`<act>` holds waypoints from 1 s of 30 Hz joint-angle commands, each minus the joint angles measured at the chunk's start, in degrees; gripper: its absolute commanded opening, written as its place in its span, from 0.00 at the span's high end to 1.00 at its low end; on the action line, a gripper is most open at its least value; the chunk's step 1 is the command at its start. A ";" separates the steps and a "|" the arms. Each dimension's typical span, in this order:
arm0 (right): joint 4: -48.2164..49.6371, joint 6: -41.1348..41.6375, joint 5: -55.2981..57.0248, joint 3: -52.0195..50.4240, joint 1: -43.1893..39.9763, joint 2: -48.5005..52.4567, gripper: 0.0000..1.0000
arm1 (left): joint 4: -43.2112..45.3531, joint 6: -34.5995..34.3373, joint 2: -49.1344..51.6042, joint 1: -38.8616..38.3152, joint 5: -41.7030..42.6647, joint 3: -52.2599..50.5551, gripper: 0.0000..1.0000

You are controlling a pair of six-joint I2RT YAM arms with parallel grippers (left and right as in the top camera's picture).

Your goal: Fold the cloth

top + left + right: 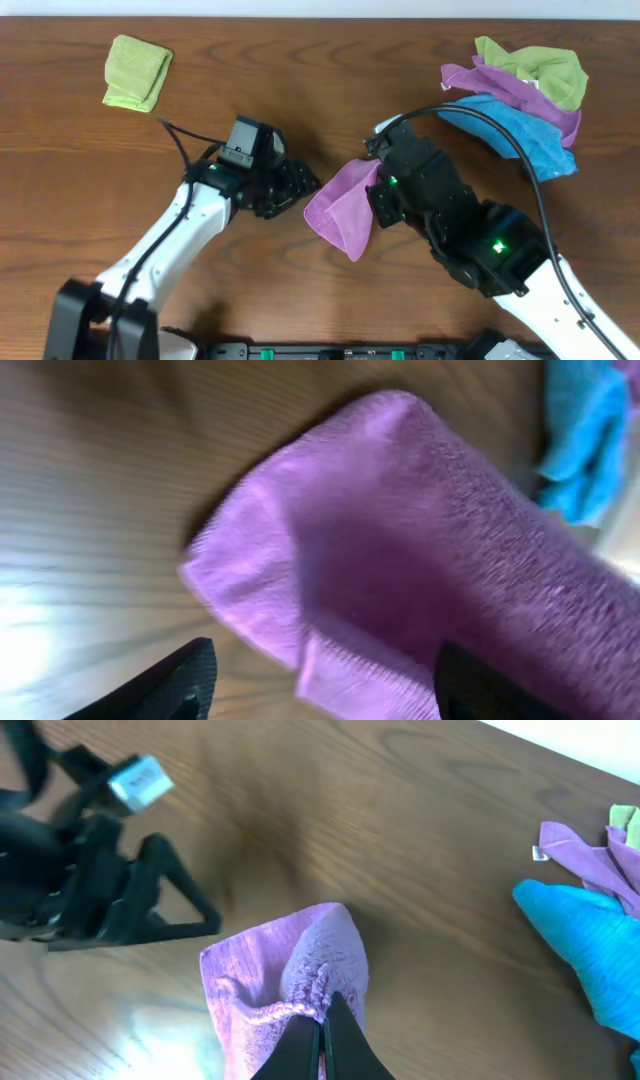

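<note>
1. The purple cloth (338, 208) is mid-table, bunched up and not flat. Its upper edge is lifted off the table (300, 60). Can't tell how much of the rest touches the wood.
2. Right gripper (322, 1016): fingers pressed together, pinching a gathered ridge of the purple cloth. It looks like more than one layer is caught.
3. Left gripper (300, 186): fingers spread with nothing between them, just beside the cloth's left edge. The left wrist view has a rounded cloth corner right ahead of the open jaws.
4. Judgement: the fold hasn't started. The likely step is a second grip so the cloth can be spread out.
5. Risk: the left fingers close on a doubled fold instead of a single corner. The corner ahead is rolled over, so the layers are hard to separate, and the cloth would open twisted.
6. Risk: the right pinch is on a bunched ridge, not a clean edge. Pulling the arms apart could slip a layer out and drop the cloth in a heap.
7. Risk: the two grippers are close, so a left approach aimed too far right clips the right fingers.
8. Risk: the right arm's cable runs over the blue cloth (520, 130) in the pile (530, 95). A wide swing could drag it. The folded green cloth (137, 72) is well apart, so low concern.
</note>
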 commanded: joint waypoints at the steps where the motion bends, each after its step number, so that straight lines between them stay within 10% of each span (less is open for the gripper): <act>1: -0.07 -0.66 0.74 1.09 -0.46 0.15 0.99 | 1.57 -6.71 2.71 0.83 10.38 -0.44 0.28; 30: 0.22 -0.61 0.76 1.09 -0.44 0.15 0.99 | 16.33 -32.04 9.05 1.55 22.34 -7.78 0.29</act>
